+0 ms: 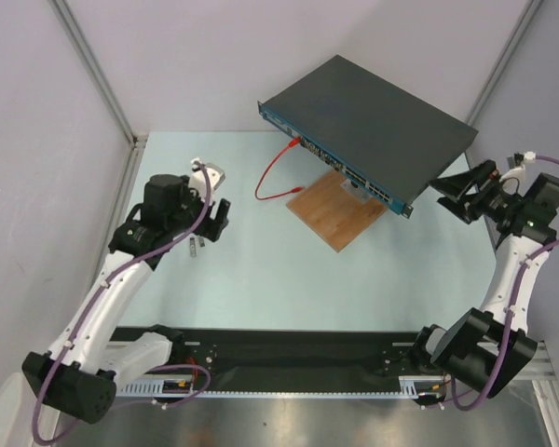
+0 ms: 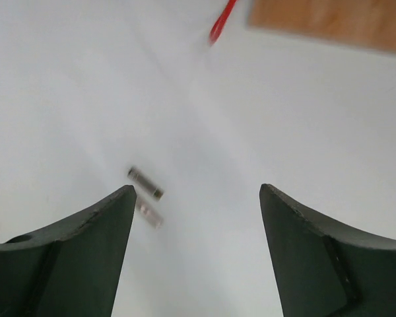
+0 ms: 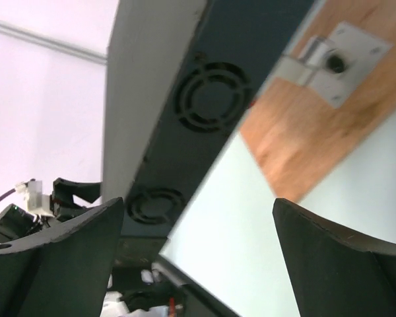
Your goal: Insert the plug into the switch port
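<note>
From above, you see the switch [image 1: 368,126] lying at an angle at the far right of the table [image 1: 261,270], its blue port strip facing near-left and its near edge overlapping the far corner of a wooden board [image 1: 340,209]. A red cable [image 1: 272,179] loops on the table left of the board, and its plug [image 1: 297,142] meets the strip near the strip's left end; you cannot tell whether it is seated. Your left gripper [image 1: 216,197] is over the table at the left, well apart from the switch, fingers spread. Your right gripper [image 1: 455,194] is just beside the switch's right corner, pointing left at it, fingers spread. In the left wrist view, which is blurred, the left gripper [image 2: 197,188] is wide open with nothing between its fingers; two small metal pieces [image 2: 145,179] lie on the table just past the left finger, and the cable [image 2: 221,20] and board [image 2: 330,23] show at the far edge. In the right wrist view, the right gripper [image 3: 198,203] is wide open and holds nothing; beyond it is the switch's dark side [image 3: 185,112] with two round vents, and to its right the board [image 3: 310,139] carrying a small silver bracket [image 3: 333,63].
</note>
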Available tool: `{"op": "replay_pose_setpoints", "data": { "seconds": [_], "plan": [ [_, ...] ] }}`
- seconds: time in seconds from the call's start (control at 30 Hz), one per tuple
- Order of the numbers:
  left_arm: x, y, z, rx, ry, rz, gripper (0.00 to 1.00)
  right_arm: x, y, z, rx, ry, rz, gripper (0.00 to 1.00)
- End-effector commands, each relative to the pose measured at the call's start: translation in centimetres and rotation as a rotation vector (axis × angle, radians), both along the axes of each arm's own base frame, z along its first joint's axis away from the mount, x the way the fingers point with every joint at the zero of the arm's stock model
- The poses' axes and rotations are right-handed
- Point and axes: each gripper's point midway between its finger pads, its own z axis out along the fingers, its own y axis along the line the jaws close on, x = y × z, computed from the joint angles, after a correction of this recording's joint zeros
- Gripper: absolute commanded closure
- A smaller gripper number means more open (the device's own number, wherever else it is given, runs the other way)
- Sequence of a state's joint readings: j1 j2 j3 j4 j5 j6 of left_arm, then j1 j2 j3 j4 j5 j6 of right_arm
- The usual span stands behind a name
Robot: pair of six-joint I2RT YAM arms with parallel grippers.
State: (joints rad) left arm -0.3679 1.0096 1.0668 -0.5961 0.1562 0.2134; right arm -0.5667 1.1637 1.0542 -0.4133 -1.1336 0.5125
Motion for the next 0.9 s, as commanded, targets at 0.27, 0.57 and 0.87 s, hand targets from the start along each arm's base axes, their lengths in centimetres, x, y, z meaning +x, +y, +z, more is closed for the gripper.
{"op": "replay_pose_setpoints", "data": {
  "seconds": [0.27, 0.57, 0.87],
  "plan": [
    [1.8, 11.0, -12.1, 0.181, 0.479, 0.3, 0.4, -3.6, -3.7, 3.0, -0.248, -0.068, -0.047, 0.0],
    [5.2, 12.3, -17.4, 0.209, 0.678, 0.405, 0.62, -5.0, -2.5, 5.0, -0.45, -0.129, -0.039, 0.0],
    [6.7, 13.1, -20.8, 0.225, 0.779, 0.474, 0.69, -5.0, -0.5, 5.1, -0.539, -0.107, 0.019, 0.0]
  ]
}}
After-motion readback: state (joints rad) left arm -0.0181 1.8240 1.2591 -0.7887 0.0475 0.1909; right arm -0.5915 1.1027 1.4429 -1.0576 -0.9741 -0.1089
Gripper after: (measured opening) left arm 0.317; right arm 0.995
